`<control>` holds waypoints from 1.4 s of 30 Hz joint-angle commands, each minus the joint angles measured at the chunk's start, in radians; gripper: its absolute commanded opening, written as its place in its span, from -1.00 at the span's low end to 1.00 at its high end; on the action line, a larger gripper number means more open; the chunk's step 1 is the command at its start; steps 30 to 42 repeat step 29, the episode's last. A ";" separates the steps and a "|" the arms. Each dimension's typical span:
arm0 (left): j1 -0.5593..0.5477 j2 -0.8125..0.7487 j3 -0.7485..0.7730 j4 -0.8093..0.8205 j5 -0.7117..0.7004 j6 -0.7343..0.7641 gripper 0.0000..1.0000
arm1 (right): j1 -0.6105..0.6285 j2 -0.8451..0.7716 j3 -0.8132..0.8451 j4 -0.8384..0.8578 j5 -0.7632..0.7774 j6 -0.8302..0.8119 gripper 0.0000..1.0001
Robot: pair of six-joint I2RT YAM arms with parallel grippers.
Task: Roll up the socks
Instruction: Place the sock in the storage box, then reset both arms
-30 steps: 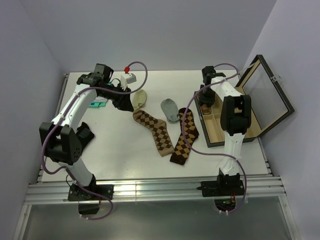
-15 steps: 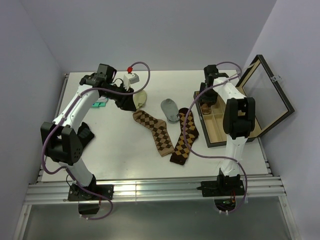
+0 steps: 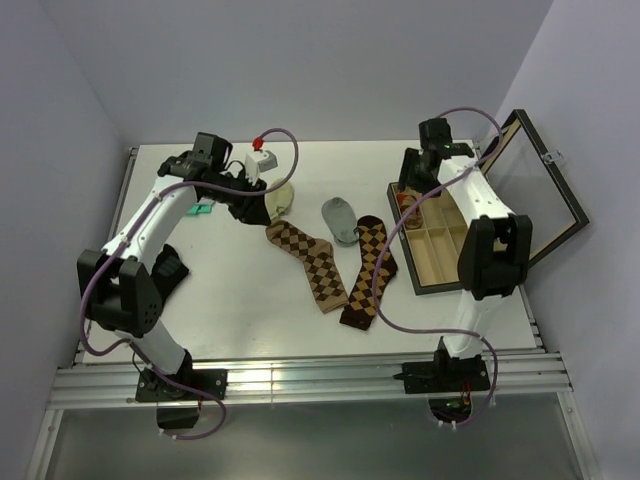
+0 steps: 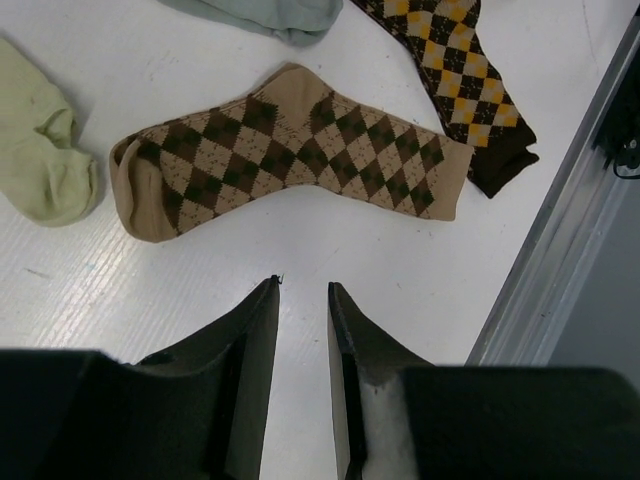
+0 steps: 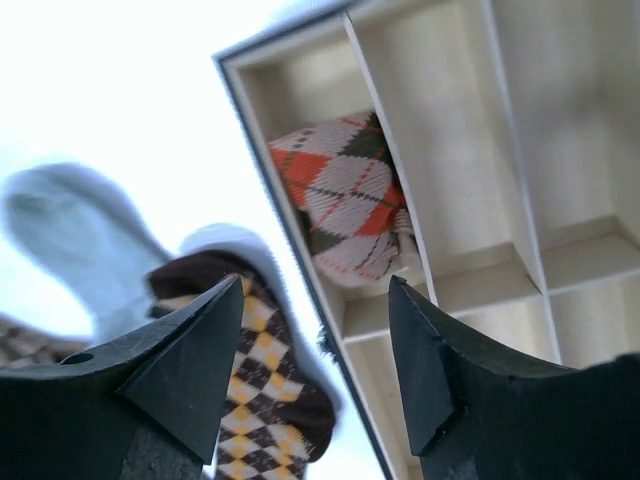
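Table (image 3: 230,300): tan sock (image 3: 310,262), brown sock (image 3: 370,275) (third (image 5: 345,200) boxed).

A white counter (image 3: 240,310) carries everything. On its right side stands a wooden box (image 3: 447,248), dark outside, with pale inner walls that divide it into several compartments. Its lid (image 3: 535,185) is open and leans back to the right. Near the middle lies a short grey sock (image 3: 340,218), and left of it, apart, a pale green sock (image 3: 281,197). Further left is a small teal thing (image 3: 200,209). At the back is a white object (image 3: 260,155) with a red top, part of the left arm; it is partly hidden.
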 commanded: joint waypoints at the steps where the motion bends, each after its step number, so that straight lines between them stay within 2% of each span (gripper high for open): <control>1: -0.006 -0.090 -0.022 0.056 -0.047 -0.030 -0.37 | 0.001 -0.158 -0.045 0.084 -0.016 0.009 0.35; 6: -0.004 -0.182 -0.109 0.115 -0.113 -0.061 -0.36 | 0.018 -0.432 -0.210 0.196 -0.037 0.012 0.39; 9: -0.006 -0.230 -0.159 0.140 -0.145 -0.087 -0.35 | 0.032 -0.574 -0.350 0.268 -0.062 0.011 0.44; 15: -0.004 -0.314 -0.261 0.184 -0.225 -0.088 -0.33 | 0.047 -0.980 -0.678 0.409 -0.105 0.049 0.56; 17: -0.004 -0.322 -0.288 0.188 -0.242 -0.081 -0.34 | 0.049 -1.106 -0.787 0.438 -0.114 0.077 0.67; 19: -0.004 -0.328 -0.303 0.191 -0.245 -0.078 -0.35 | 0.050 -1.175 -0.868 0.455 -0.125 0.092 0.99; 20: -0.004 -0.333 -0.321 0.195 -0.245 -0.078 -0.35 | 0.050 -1.218 -0.890 0.460 -0.123 0.094 1.00; 23: -0.004 -0.337 -0.335 0.209 -0.244 -0.081 -0.34 | 0.050 -1.263 -0.922 0.457 -0.123 0.106 1.00; 42: -0.004 -0.339 -0.324 0.209 -0.239 -0.078 -0.34 | 0.050 -1.263 -0.915 0.449 -0.114 0.108 1.00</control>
